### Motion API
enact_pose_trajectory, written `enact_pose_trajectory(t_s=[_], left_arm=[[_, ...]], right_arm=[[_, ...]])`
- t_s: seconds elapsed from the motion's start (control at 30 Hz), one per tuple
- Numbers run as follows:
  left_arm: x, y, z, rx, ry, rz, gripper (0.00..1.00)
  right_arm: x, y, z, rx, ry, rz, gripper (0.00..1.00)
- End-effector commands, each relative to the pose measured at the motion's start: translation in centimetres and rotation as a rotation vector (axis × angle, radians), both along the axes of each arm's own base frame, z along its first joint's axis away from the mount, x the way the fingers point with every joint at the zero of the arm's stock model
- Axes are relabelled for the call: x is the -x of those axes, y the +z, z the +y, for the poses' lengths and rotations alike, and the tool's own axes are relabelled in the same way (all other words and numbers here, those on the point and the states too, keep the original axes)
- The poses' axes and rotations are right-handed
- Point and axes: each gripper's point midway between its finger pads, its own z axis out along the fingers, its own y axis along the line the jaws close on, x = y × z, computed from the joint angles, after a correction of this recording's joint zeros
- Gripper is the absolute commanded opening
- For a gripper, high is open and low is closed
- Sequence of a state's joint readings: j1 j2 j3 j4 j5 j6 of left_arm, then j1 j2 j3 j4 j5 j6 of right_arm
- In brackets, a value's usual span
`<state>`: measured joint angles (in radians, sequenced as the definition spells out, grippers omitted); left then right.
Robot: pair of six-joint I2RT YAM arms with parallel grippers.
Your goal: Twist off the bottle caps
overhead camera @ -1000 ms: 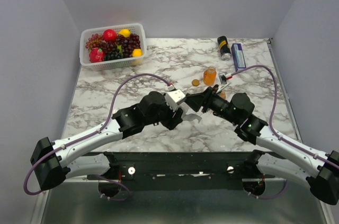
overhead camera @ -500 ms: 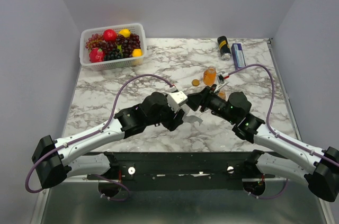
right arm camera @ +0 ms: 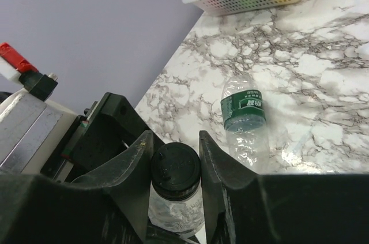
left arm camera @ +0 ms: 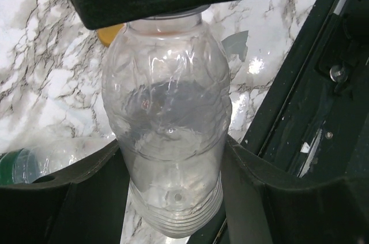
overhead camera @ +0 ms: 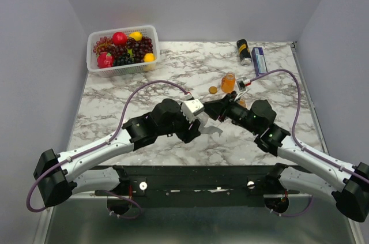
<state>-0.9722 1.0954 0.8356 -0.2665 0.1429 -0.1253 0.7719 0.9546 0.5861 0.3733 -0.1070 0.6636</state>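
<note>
My left gripper (left arm camera: 167, 166) is shut on the body of a clear bottle (left arm camera: 167, 111) and holds it above the table. My right gripper (right arm camera: 175, 143) is shut on that bottle's black cap (right arm camera: 175, 169), a finger on each side. In the top view the two grippers, left (overhead camera: 198, 123) and right (overhead camera: 211, 111), meet at the table's middle. A second clear bottle (right arm camera: 244, 118) with a green label lies on the marble. An orange juice bottle (overhead camera: 229, 82) stands uncapped behind, with a loose orange cap (overhead camera: 213, 89) beside it. Another orange item (overhead camera: 242, 103) shows partly behind my right arm.
A white basket (overhead camera: 95, 59) of fruit stands at the back left corner. A black can (overhead camera: 244, 52) and a blue box (overhead camera: 259, 60) lie at the back right. The table's front edge and black frame (left arm camera: 323, 100) are just beside the held bottle.
My right gripper has closed on the top of the bottle held by my left gripper. The left arm has barely moved.
</note>
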Motion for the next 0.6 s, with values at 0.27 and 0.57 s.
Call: enact_pose_trajectory(t_s=[0.27,0.57], left_arm=[[5.1,5.1,-1.7,0.298,-0.419,0.128,0.33],[5.4,6.0,-1.7,0.386,-0.494,0.213,0.33]], right_arm=[[5.2,3.0,-0.8,-0.040,0.467,-0.230,0.29],[7.3,4.0,-1.2,-0.023,0.556,-0.352,0.35]])
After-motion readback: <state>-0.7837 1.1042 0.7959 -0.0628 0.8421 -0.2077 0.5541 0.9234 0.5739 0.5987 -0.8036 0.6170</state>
